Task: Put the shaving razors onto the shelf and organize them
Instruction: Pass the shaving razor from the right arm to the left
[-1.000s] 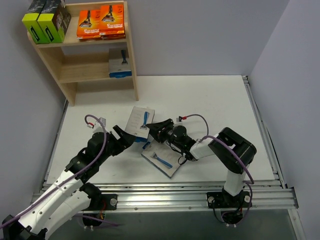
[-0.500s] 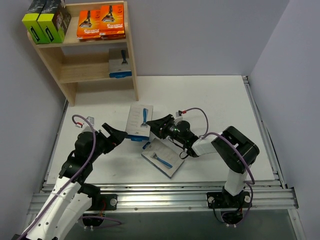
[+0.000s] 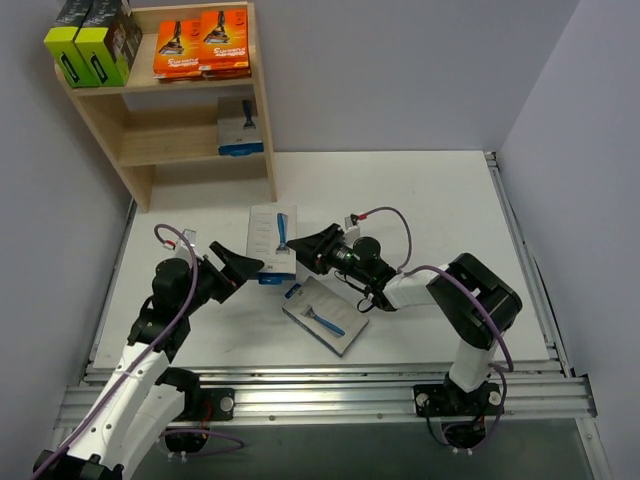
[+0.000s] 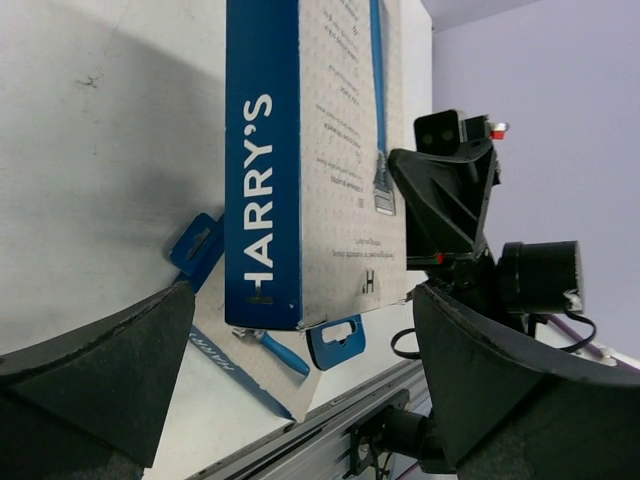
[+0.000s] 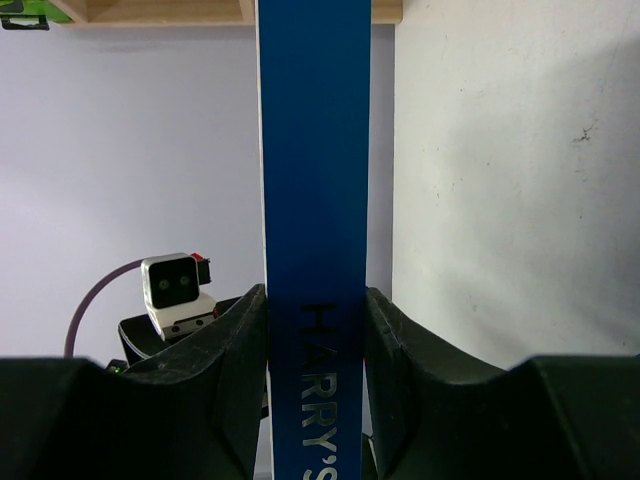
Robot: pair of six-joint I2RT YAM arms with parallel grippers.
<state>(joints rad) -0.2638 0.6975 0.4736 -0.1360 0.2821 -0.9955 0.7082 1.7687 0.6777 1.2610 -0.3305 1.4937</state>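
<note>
My right gripper (image 3: 305, 250) is shut on the edge of a flat grey card pack (image 3: 273, 240) showing a blue razor, and holds it above the table. In the right wrist view the fingers (image 5: 400, 350) clamp its blue "HARRY'S" edge (image 5: 315, 200). My left gripper (image 3: 238, 267) is open and empty at the pack's near left end. The pack (image 4: 300, 150) lies ahead between its spread fingers (image 4: 120, 360). A second grey pack (image 3: 322, 315) lies flat on the table. The wooden shelf (image 3: 265, 120) stands at the far left.
The shelf's top tier holds orange packs (image 3: 200, 42). Black and lime-green boxes (image 3: 92, 40) stand at its top left. One grey and blue pack (image 3: 240, 125) stands on the lower tier. A metal rail (image 3: 330, 385) runs along the near table edge.
My right gripper has raised the grey pack a little. My left arm drew back to the left, then came forward to the pack again, still open.
</note>
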